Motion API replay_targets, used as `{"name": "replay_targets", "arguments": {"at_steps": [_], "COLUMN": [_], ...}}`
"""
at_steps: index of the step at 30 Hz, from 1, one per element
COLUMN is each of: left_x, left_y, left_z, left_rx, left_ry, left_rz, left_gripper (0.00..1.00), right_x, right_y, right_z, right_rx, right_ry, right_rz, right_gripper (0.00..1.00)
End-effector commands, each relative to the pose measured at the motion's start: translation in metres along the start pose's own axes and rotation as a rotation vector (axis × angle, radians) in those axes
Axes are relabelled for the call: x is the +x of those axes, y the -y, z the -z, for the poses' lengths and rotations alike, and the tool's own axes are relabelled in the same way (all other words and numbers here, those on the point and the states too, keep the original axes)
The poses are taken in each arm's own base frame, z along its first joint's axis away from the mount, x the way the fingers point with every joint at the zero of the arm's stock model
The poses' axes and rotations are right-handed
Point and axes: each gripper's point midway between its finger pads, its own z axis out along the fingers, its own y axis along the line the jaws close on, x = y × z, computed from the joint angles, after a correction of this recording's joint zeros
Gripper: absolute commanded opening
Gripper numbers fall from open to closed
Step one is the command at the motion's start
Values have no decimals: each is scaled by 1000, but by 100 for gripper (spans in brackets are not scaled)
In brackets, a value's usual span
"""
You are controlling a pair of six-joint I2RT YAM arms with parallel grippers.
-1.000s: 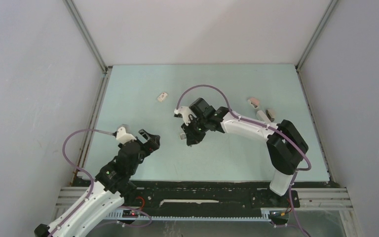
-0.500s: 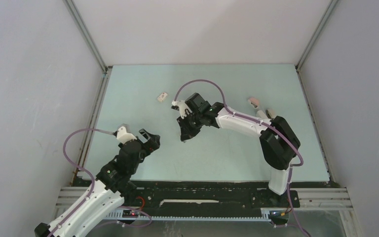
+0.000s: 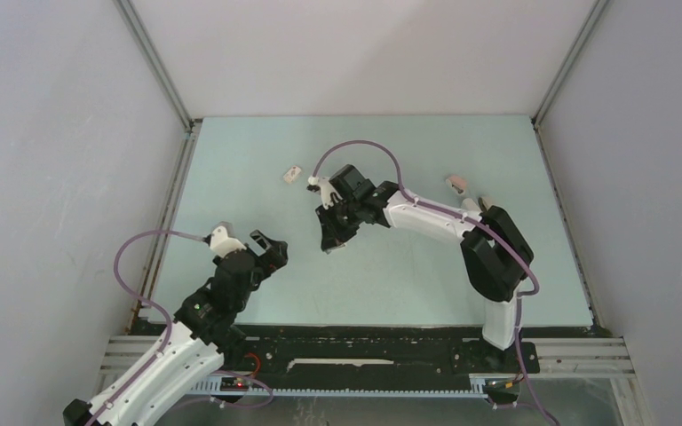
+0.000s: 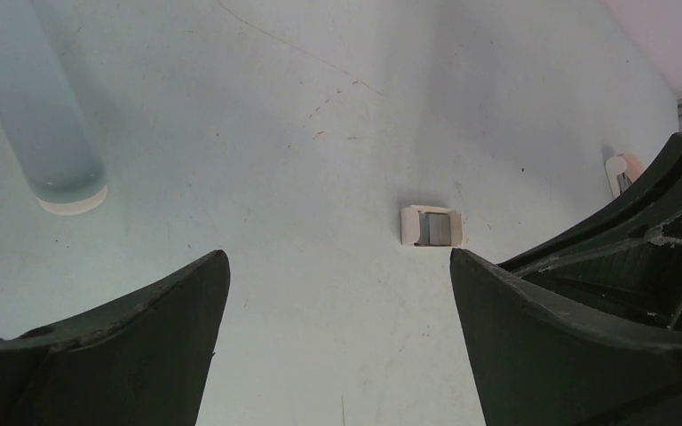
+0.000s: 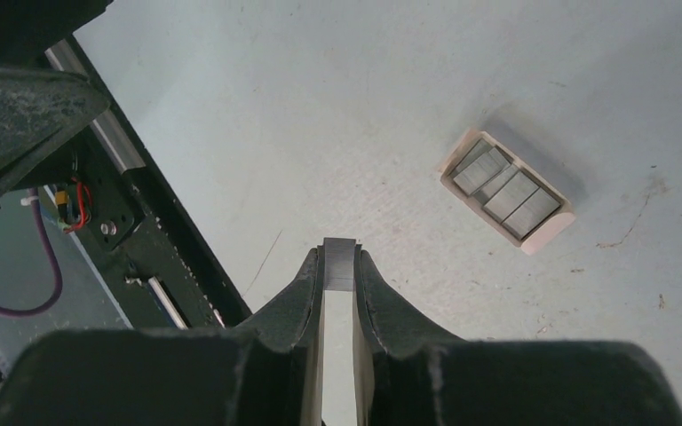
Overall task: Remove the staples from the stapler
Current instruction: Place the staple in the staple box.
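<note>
**Staples pinched in the right end effector, box just beyond**

Staples (image 5: 338,264) show as one short dark grey strip clamped at the very tips of the right end effector (image 5: 338,268). Its jaws are drawn narrow onto the strip's two sides. The strip stands clear over the pale green bench (image 3: 408,284), roughly mid-bench and left of the arm's own base.

Nearest to it is a small open box (image 5: 506,191), cream-walled, lying flat on the bench with several grey blocks packed side by side inside. In the right wrist view the box sits up and to the right of the held strip, near but apart from it. Nothing lies between them.

From above, a small pink-and-white object (image 3: 455,184) lies at the far right, close beside the right arm; it is too small to make out.

The left end effector (image 3: 271,251) hangs over the near left of the bench, jaws spread wide and holding nothing. In its own view the box appears ahead, between its fingers (image 4: 142,337) and well apart from them.
</note>
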Motion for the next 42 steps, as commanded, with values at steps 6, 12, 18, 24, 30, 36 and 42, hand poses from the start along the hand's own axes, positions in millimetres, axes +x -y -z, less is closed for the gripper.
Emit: {"name": "replay_targets", "arguments": {"at_steps": [6,12,18,24,30,36,42], "left_x": [-17,-17,-17,-17,-16,-16,-16], "left_y": [9,8,7,7,7,7,7], "left_z": [-1,-1,-1,-1,-2,-2,-2], "left_rx": [10,8,8,7,6,8,12], "left_ry": [48,50,49,48,48,45,52], "left_rz": [9,12,13,14,15,15,20], "left_gripper": [100,100,100,100,100,100,100], "right_x": [-23,-22,-30,-22,-13,-4,8], "right_y": [24,49,66,78,79,81,80], "right_z": [-8,-16,-21,-28,-30,-34,-39], "right_rx": [135,253,322,360,358,356,359], "right_ry": [55,63,73,57,41,19,-3], "right_rz": [-93,-145,-172,-210,-219,-222,-226], "right_gripper": [15,14,14,14,14,16,18]}}
